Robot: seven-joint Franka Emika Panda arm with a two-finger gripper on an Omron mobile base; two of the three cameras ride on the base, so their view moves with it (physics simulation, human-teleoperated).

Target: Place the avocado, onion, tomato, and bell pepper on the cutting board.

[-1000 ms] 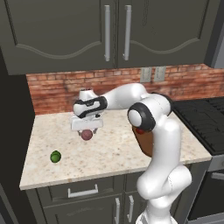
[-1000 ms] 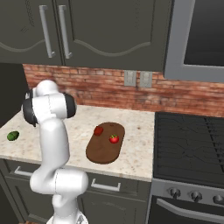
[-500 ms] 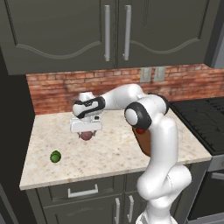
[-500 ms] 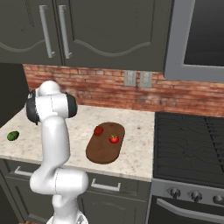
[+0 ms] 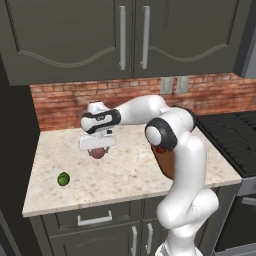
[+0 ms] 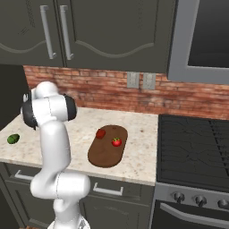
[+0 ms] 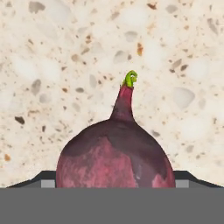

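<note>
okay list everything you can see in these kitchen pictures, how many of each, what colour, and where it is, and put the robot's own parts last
onion: 1, pinkish-purple with a green sprout, just above the counter between the gripper's fingers
avocado: 1, dark green, near the counter's front left edge
tomato: 1, bright red, on the board
pepper: 1, darker red, on the board, left of the tomato
board: 1, dark brown, on the counter beside the stove
counter: 1, speckled beige, under the cabinets
cabinets: dark grey, upper and lower
brick wall: 1, red, behind the counter
outlets: 2, grey, on the brick wall
stove: 1, black, right of the counter
arm: 1, white
gripper: 1, around the onion
</note>
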